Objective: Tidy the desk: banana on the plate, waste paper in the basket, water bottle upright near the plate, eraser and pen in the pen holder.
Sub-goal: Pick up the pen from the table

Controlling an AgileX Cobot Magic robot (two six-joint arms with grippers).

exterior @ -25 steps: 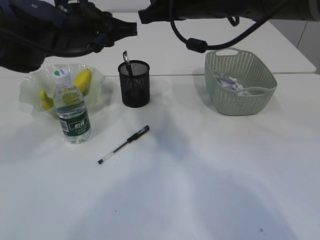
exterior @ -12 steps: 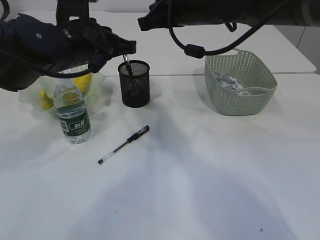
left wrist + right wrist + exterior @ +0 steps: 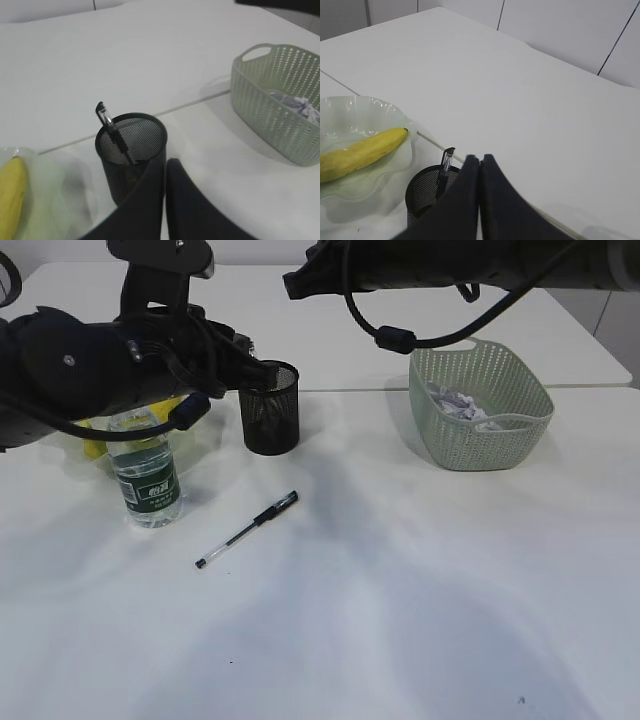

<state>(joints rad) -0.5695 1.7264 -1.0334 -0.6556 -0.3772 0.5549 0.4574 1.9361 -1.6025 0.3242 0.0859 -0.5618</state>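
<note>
Pen [image 3: 247, 530] lies diagonally on table, below-right of empty pinched-shut left gripper [image 3: 262, 373] by the holder [image 3: 269, 408]; left arm nearer

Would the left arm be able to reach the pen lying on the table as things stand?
Probably yes. The pen lies in the open on the table, clear of the bottle and the holder. The left gripper is shut by the holder and would need to open first.

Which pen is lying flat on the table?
The black pen in front of the water bottle lies flat. The other pen stands inside the mesh pen holder.
</note>
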